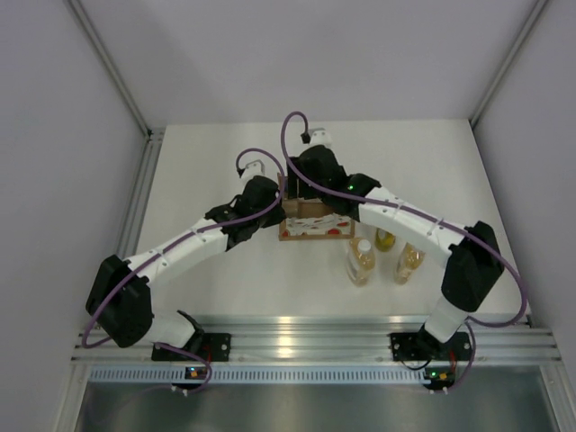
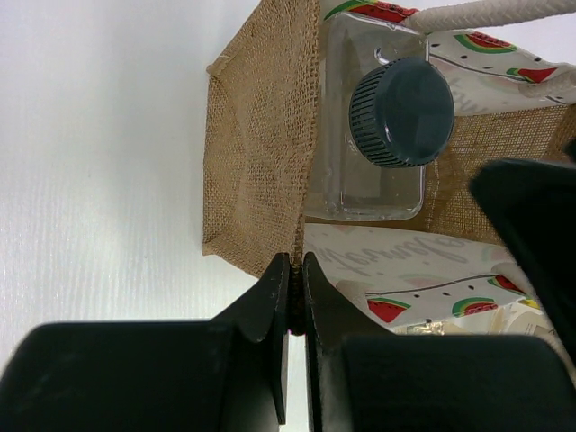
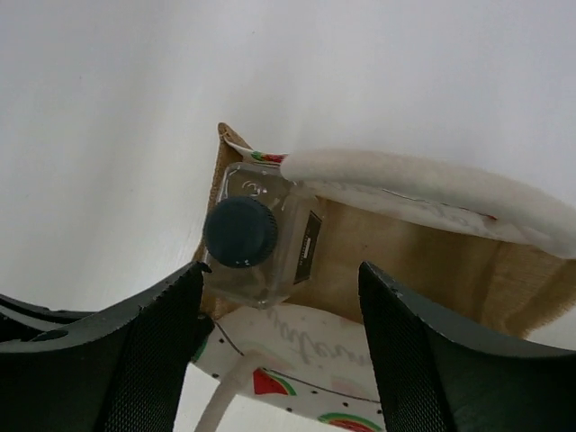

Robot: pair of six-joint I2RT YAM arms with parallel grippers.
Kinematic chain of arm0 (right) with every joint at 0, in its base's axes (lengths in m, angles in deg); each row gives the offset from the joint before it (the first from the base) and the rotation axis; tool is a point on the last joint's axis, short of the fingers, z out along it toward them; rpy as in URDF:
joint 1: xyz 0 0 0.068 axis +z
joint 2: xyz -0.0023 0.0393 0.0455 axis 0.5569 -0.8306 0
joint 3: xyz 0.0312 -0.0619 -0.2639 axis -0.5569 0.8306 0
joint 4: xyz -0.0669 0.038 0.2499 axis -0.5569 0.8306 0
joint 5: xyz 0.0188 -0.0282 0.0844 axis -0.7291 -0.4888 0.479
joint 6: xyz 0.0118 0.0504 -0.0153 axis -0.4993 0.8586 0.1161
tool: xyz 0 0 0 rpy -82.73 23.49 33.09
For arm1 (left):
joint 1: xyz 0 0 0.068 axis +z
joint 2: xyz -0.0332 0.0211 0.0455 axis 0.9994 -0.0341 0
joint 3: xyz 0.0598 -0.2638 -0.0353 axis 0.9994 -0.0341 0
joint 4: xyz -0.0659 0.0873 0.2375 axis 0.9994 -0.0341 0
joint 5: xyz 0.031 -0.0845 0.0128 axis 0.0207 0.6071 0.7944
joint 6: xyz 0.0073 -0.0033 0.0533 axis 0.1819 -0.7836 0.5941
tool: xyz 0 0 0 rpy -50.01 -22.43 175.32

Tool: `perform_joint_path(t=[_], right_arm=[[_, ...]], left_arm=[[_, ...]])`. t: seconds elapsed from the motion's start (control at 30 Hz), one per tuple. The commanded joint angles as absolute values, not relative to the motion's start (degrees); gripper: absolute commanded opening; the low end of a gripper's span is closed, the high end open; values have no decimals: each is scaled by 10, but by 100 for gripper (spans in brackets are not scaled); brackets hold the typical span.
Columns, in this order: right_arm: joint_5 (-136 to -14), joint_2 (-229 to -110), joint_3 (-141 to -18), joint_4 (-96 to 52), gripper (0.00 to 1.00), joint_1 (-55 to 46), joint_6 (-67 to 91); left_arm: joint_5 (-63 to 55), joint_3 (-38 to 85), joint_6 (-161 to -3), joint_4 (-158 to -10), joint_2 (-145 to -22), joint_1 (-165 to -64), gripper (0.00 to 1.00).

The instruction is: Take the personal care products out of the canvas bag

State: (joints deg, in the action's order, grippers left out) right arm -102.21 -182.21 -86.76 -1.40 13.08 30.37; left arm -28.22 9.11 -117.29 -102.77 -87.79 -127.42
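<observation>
The canvas bag (image 1: 312,227) stands at the table's middle, tan with a white watermelon-print front panel. My left gripper (image 2: 295,261) is shut on the bag's burlap side wall (image 2: 261,153) at its rim; it also shows in the top view (image 1: 275,211). Inside the bag stands a squarish clear bottle with a dark cap (image 2: 399,112), also in the right wrist view (image 3: 256,238). My right gripper (image 3: 281,274) is open just above the bag's mouth, empty, beside that bottle. Two clear yellow bottles (image 1: 361,261) (image 1: 409,263) and a third yellow one (image 1: 385,239) stand on the table right of the bag.
The bag's white rope handles (image 3: 432,189) arch over its mouth near my right fingers. My right arm (image 1: 405,220) crosses above the bottles on the table. Grey walls enclose the white table; a metal rail (image 1: 297,337) runs along the near edge.
</observation>
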Motion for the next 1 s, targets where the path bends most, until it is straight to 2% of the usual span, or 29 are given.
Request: perform_joint_path(t=[0.0,0.37,0.97], right_arm=[[-1018,-1856,-917,-49,68,150,316],[-1049,-1951,-971,-25,69,151,324],[-1036,-1888,-938,-41,68,153,331]], left_arm=[[-286,117,-1172,-999,-863,-1277,4],[-300,106,-1180,-1000,-847,-1277,0],[-310,97,-1185,-999,-850,-1277,0]])
